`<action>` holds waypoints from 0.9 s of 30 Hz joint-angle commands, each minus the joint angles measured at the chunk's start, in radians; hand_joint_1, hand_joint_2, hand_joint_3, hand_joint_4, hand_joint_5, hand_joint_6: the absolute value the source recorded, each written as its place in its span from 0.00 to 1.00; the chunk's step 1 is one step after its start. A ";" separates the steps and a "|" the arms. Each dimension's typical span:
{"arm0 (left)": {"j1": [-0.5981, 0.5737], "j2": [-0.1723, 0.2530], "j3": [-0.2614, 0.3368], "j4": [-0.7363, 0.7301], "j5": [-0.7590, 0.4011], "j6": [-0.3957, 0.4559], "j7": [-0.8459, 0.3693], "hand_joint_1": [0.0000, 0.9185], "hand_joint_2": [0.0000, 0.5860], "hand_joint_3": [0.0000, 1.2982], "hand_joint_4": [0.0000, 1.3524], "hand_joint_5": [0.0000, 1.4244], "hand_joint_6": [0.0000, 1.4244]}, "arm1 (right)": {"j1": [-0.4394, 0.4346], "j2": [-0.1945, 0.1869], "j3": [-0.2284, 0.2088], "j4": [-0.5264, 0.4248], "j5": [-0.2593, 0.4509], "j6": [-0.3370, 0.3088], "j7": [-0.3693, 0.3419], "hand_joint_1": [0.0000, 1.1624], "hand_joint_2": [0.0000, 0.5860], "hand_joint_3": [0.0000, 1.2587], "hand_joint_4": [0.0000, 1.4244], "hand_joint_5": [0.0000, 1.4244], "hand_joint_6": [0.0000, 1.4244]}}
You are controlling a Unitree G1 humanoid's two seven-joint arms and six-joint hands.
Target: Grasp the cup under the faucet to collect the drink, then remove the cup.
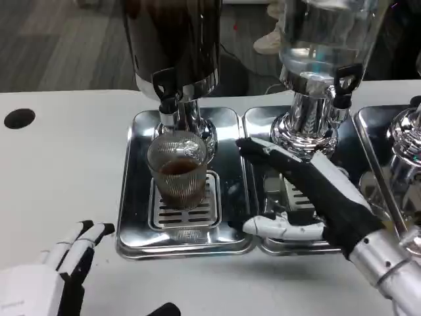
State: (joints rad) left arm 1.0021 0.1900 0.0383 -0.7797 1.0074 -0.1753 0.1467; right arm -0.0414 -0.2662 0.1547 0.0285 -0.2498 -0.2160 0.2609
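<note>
Two hands open | right hand (309, 197) beside cup (177, 169), apart

Drinks counter: beverage dispensers (176, 46) on steel drip trays (138, 191).

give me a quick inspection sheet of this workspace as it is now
surface: white table with a dark round hole at its left
job's things: ribbed glass cup partly filled with brown drink, upright on the drip tray under the dark dispenser's faucet
clutter: clear dispenser on a second tray; part of a third dispenser
hands: left hand low at the near edge, holding nothing; right hand over the second tray, fingers apart, reaching toward the cup, not touching
cables: a thin dark one on the floor behind the table
surroundings: grey floor, a shoe behind the table
</note>
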 commanded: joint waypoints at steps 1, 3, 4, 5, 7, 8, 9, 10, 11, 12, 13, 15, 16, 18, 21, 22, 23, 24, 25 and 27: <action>0.027 -0.001 0.016 0.001 -0.016 -0.025 0.013 0.00 0.05 0.18 0.11 0.19 0.37 | -0.030 0.036 0.022 -0.009 -0.036 0.036 -0.052 0.57 0.14 0.08 0.11 0.08 0.00; 0.035 -0.002 0.021 0.002 -0.020 -0.034 0.014 0.00 0.05 0.18 0.11 0.19 0.37 | -0.040 0.056 0.035 -0.006 -0.056 0.052 -0.074 0.57 0.14 0.07 0.10 0.07 0.00; 0.039 -0.003 0.025 0.003 -0.023 -0.040 0.014 0.00 0.06 0.18 0.11 0.19 0.37 | -0.048 0.069 0.044 -0.002 -0.068 0.064 -0.086 0.57 0.14 0.07 0.09 0.06 0.00; 0.043 -0.004 0.028 0.004 -0.026 -0.044 0.015 0.00 0.06 0.18 0.11 0.19 0.37 | -0.056 0.083 0.053 0.003 -0.080 0.075 -0.098 0.57 0.14 0.07 0.08 0.06 0.00; 0.052 -0.006 0.035 0.007 -0.033 -0.057 0.018 0.00 0.06 0.18 0.11 0.19 0.37 | -0.076 0.115 0.076 0.025 -0.104 0.095 -0.127 0.57 0.14 0.04 0.03 0.03 0.00; 0.057 -0.006 0.037 0.008 -0.035 -0.061 0.020 0.00 0.06 0.18 0.11 0.19 0.37 | -0.084 0.130 0.085 0.037 -0.110 0.100 -0.139 0.57 0.14 0.03 0.01 0.02 0.00; 0.060 -0.007 0.038 0.009 -0.037 -0.066 0.020 0.00 0.06 0.18 0.11 0.19 0.37 | -0.090 0.138 0.090 0.046 -0.114 0.102 -0.147 0.57 0.14 0.02 0.00 0.01 0.00; 0.063 -0.008 0.040 0.010 -0.039 -0.069 0.021 0.00 0.06 0.19 0.11 0.19 0.37 | -0.097 0.146 0.094 0.056 -0.116 0.103 -0.155 0.57 0.14 0.02 0.00 0.00 0.00; 0.066 -0.008 0.042 0.011 -0.043 -0.072 0.018 0.00 0.06 0.19 0.11 0.19 0.37 | -0.110 0.159 0.101 0.074 -0.119 0.105 -0.164 0.57 0.14 0.01 0.00 0.00 0.00; 0.069 -0.009 0.044 0.012 -0.046 -0.076 0.017 0.00 0.06 0.19 0.11 0.19 0.37 | -0.124 0.172 0.106 0.094 -0.119 0.104 -0.173 0.57 0.14 0.01 0.00 0.00 0.00; 0.072 -0.009 0.046 0.013 -0.050 -0.081 0.017 0.00 0.06 0.19 0.11 0.19 0.37 | -0.138 0.184 0.110 0.116 -0.120 0.101 -0.184 0.57 0.14 0.01 0.00 0.00 0.00; 0.082 -0.009 0.052 0.011 -0.058 -0.093 0.019 0.00 0.06 0.19 0.11 0.19 0.37 | -0.168 0.204 0.116 0.161 -0.120 0.094 -0.204 0.57 0.14 0.01 0.00 0.00 0.00; 0.087 -0.010 0.054 0.009 -0.062 -0.098 0.020 0.00 0.06 0.19 0.11 0.19 0.37 | -0.182 0.213 0.118 0.185 -0.118 0.090 -0.215 0.57 0.14 0.01 0.00 0.00 0.00; 0.095 -0.013 0.055 0.009 -0.067 -0.106 0.016 0.00 0.06 0.19 0.11 0.19 0.37 | -0.208 0.233 0.121 0.232 -0.118 0.081 -0.242 0.58 0.15 0.01 0.00 0.00 0.00; 0.105 -0.016 0.053 0.010 -0.066 -0.115 0.011 0.00 0.06 0.19 0.12 0.19 0.37 | -0.238 0.251 0.126 0.289 -0.122 0.066 -0.275 0.59 0.15 0.01 0.00 0.00 0.00; 0.110 -0.018 0.055 0.009 -0.067 -0.117 0.013 0.00 0.06 0.19 0.12 0.19 0.37 | -0.244 0.253 0.129 0.302 -0.122 0.062 -0.282 0.59 0.15 0.01 0.00 0.00 0.00; 0.112 -0.020 0.057 0.009 -0.069 -0.119 0.014 0.00 0.06 0.19 0.12 0.19 0.37 | -0.252 0.256 0.131 0.318 -0.122 0.057 -0.292 0.59 0.15 0.01 0.00 0.00 0.00; 0.119 -0.021 0.062 0.007 -0.072 -0.122 0.015 0.00 0.07 0.19 0.12 0.19 0.37 | -0.261 0.261 0.133 0.340 -0.123 0.052 -0.301 0.59 0.15 0.01 0.00 0.00 0.00; 0.125 -0.021 0.067 0.006 -0.075 -0.126 0.016 0.00 0.07 0.19 0.12 0.19 0.37 | -0.268 0.264 0.134 0.357 -0.123 0.047 -0.309 0.59 0.15 0.01 0.00 0.00 0.00; 0.133 -0.023 0.076 0.004 -0.078 -0.131 0.017 0.00 0.07 0.19 0.12 0.19 0.37 | -0.284 0.271 0.138 0.393 -0.122 0.033 -0.326 0.59 0.15 0.01 0.00 0.00 0.00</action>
State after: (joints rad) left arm 1.1138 0.1704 0.1030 -0.7722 0.9452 -0.2923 0.1555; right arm -0.2971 -0.0057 0.2899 0.3867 -0.3665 -0.1545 -0.0408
